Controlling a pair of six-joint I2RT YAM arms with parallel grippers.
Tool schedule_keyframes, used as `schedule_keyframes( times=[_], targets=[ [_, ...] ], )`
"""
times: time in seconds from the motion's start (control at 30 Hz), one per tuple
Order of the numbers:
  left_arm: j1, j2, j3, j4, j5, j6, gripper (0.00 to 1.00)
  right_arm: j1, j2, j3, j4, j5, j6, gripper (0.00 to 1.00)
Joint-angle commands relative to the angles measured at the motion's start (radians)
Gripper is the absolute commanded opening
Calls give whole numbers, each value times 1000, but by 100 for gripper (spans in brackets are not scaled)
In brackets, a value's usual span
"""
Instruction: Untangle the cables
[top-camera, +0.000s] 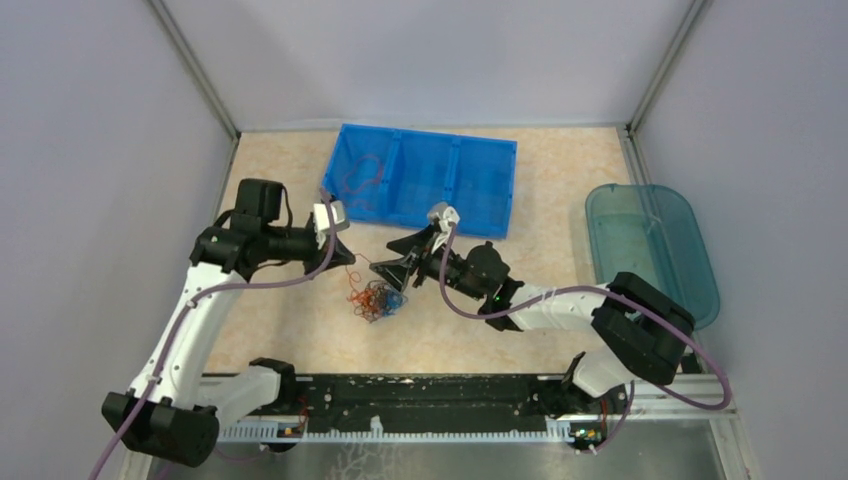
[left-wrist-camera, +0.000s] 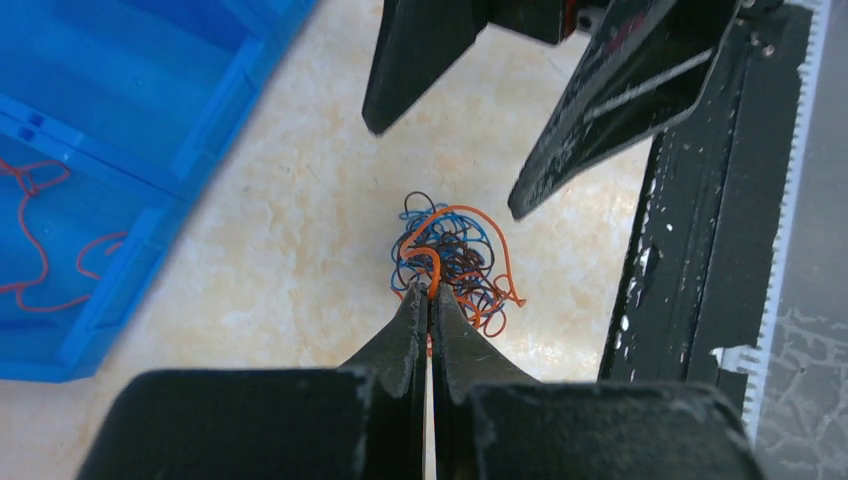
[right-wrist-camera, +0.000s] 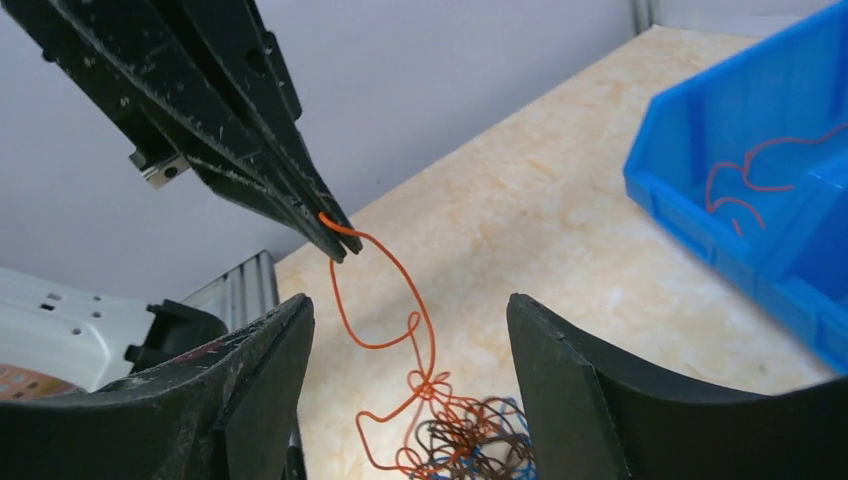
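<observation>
Tangle of thin curly cables (top-camera: 375, 298), orange, blue and dark brown, lies mid-table, nearer the front edge. The left gripper (left-wrist-camera: 430, 288) is pinched tight on one orange strand (right-wrist-camera: 385, 285), held up from the clump. The right gripper (right-wrist-camera: 410, 318) gapes wide and empty over the clump. A blue bin (top-camera: 487, 190) stands toward the back edge.

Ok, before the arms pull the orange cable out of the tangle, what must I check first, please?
1. Grip of the left end effector on the orange cable: ok, shut on it.
2. Opening of the right end effector: ok, jaws wide apart.
3. Hold of the right end effector on the clump of cables: not ok, it holds nothing.
4. Is the orange cable free of the clump: not ok, its lower end runs into it.
5. Knots inside the clump: cannot tell.
6. Room in the blue bin: ok, only one red cable shows, in its left compartment.
</observation>
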Motion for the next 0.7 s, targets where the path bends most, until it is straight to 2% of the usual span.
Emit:
schedule_keyframes(
  times=[0.0, 0.33, 0.67],
  targets=[
    [-19, -20, 93, -31, 71, -77, 0, -2, -4, 67, 64, -110, -5, 72],
    [-41, -27, 211, -28, 112, -163, 0, 19, 61, 97, 170, -188, 40, 75],
    [-54, -13, 314, 29, 160, -273, 0, 57, 153, 160, 242, -229, 76, 75]
  ],
)
